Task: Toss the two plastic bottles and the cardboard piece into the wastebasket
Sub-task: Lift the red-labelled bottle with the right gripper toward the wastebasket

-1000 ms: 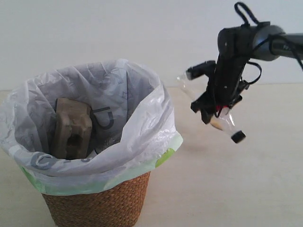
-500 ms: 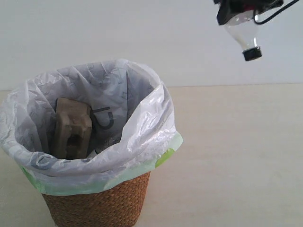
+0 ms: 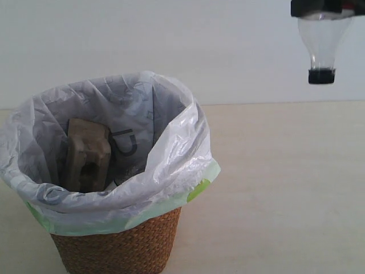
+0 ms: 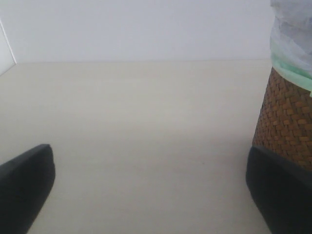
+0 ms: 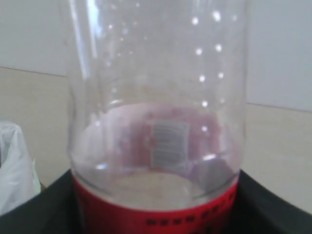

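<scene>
The wicker wastebasket with its white bag stands at the left, and the grey-beige cardboard piece leans upright inside it. High at the top right, right of the basket and well above the table, the red-label bottle hangs with its black cap down. My right gripper, mostly cut off by the frame edge, is shut on it. Up close, the red-label bottle fills the space between the right gripper jaws. My left gripper is open and empty, low over the table beside the wastebasket. The green-label bottle is out of view.
A pale beige tabletop stretches to the right of the basket, with a white wall behind it. A fold of the white bag shows at the edge of the right wrist view.
My right arm has lifted the red-label bottle from table height up towards the top of the view. The bottle has swung from slanted to hanging straight, cap down. The basket and cardboard have not moved.
</scene>
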You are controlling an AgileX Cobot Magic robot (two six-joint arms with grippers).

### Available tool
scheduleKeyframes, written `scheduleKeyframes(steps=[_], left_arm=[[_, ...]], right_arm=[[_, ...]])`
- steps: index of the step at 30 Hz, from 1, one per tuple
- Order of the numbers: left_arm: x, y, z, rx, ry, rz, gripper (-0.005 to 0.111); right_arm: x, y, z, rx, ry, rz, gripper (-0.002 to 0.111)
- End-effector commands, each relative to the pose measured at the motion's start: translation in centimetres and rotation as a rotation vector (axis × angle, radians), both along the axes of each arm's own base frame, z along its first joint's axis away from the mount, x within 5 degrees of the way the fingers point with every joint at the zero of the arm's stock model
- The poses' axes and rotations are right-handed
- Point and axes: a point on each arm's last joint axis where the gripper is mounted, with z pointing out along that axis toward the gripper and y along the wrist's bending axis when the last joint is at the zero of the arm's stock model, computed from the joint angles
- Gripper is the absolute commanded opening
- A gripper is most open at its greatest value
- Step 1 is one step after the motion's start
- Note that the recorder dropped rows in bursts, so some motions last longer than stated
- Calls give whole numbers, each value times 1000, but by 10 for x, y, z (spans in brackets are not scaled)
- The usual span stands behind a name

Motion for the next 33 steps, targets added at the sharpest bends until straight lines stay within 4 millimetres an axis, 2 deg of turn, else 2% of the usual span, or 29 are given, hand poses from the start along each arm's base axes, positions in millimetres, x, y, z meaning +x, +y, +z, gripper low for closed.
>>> scheduleKeyframes(steps=[1,5,7,9,13,15,19,22,26,31,33], left_arm=[[0,0,2,-10,-15,-5,108],[0,0,2,-10,-15,-5,108],[0,0,2,-10,-15,-5,108],[0,0,2,-10,-15,-5,108],[0,0,2,-10,-15,-5,108],[0,0,2,-10,-15,-5,108],[0,0,2,-10,-15,-5,108],[0,0,2,-10,-15,-5,108],[0,0,2,-10,-15,-5,108],[0,0,2,-10,-15,-5,108],[0,0,2,-10,-15,-5,108]], right_arm=[[-8,-9,-28,40,-46,-91,0],[-11,-8,-41,52,-35,-93,0],[-13,2,-40,76,-37,-61,0],[-18,23,-33,146,-64,-3,0],[-38,73,-4,302,-128,202,0],[-54,97,18,400,-160,333,0],[-80,123,55,507,-244,476,0],[-81,123,60,491,-275,471,0],[-66,113,42,391,-272,360,0],[-42,84,12,256,-238,198,0],[-32,65,2,209,-212,129,0]])
